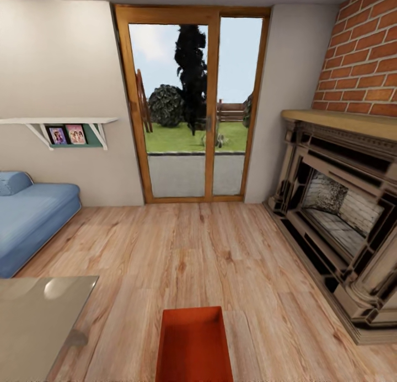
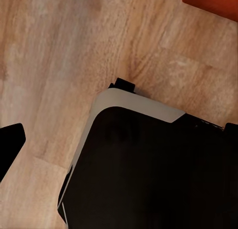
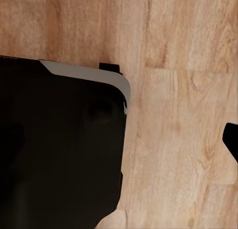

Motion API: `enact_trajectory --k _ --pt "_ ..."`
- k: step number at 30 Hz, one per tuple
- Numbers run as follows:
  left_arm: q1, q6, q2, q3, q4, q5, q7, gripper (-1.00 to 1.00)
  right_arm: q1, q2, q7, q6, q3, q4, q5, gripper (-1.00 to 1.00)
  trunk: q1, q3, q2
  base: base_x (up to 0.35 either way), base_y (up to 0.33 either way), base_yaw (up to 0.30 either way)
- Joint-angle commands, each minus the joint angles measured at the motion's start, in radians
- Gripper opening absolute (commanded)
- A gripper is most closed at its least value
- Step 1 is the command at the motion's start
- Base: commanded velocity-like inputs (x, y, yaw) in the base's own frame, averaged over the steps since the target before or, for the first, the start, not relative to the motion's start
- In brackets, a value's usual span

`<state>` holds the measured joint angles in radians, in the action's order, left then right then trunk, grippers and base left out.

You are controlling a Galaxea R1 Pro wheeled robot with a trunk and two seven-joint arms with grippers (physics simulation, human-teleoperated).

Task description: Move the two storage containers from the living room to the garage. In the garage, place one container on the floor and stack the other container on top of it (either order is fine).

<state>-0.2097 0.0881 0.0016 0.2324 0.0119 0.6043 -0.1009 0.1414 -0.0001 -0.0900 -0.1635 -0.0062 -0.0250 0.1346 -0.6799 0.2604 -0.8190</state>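
Note:
One orange-red storage container [image 1: 193, 346] sits open-topped on the light wood-plank floor [image 1: 209, 249] of the living room, low in the head view just ahead of me. Its corner [image 2: 213, 2] also shows in the left wrist view. My left gripper [image 2: 119, 137] hangs over the floor beside my dark base [image 2: 148, 174]; one black fingertip [image 2: 10, 145] shows at the frame's edge, spread wide, holding nothing. My right gripper [image 3: 119, 140] hangs likewise by the base [image 3: 59, 144], with a black fingertip [image 3: 231, 140] at the edge and nothing held.
Wood-framed glass doors [image 1: 193, 103] stand straight ahead. A brick fireplace [image 1: 342, 216] juts out on the right. The blue sofa [image 1: 30, 222] lies at the left, with a glass-topped table [image 1: 38, 321] at the near left. A wall shelf [image 1: 60, 125] holds photos.

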Motion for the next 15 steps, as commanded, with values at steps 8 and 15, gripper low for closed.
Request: enact_trajectory --k 8,15 --pt "0.000 0.001 0.000 0.008 0.000 0.006 -0.003 1.00 0.001 0.000 -0.005 -0.005 -0.001 -0.003 0.010 1.00 0.000 0.014 -0.001 0.000 0.000 0.110" --pt "0.000 0.001 0.000 0.008 0.000 0.006 -0.003 1.00 0.001 0.000 -0.005 -0.005 -0.001 -0.003 0.011 1.00 0.000 0.025 -0.001 0.000 0.000 0.146"
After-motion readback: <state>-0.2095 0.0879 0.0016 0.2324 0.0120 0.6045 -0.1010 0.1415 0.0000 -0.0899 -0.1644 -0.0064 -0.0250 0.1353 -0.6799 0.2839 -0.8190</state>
